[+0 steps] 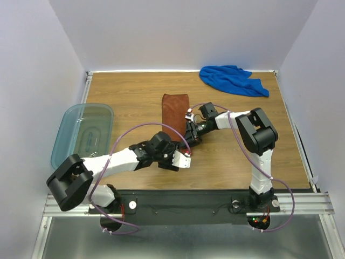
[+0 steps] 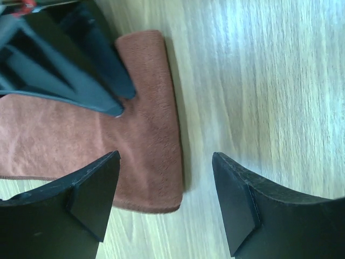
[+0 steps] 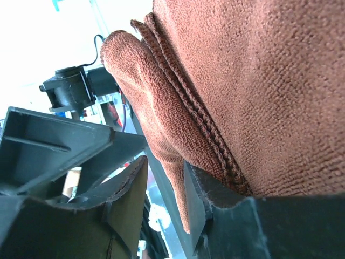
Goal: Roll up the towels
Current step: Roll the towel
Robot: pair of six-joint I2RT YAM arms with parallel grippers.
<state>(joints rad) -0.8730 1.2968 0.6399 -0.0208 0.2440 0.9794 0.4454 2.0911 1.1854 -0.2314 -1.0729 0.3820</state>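
Observation:
The rust-brown towel (image 1: 175,110) lies folded in a long strip at the table's middle. Its near end shows in the left wrist view (image 2: 153,108). My left gripper (image 2: 166,156) is open just above that end, its jaws either side of the towel's near corner; from above it shows at the strip's near end (image 1: 183,160). My right gripper (image 1: 190,135) is at the towel's near right edge. In the right wrist view (image 3: 164,162) its jaws stand slightly apart, one finger (image 3: 215,199) under the towel (image 3: 259,81), a hemmed fold hanging between them. The blue towel (image 1: 233,80) lies crumpled at the back right.
A translucent teal bin (image 1: 64,121) stands at the table's left edge. White walls close in the table on three sides. Both arms meet near the table's middle, their grippers close together.

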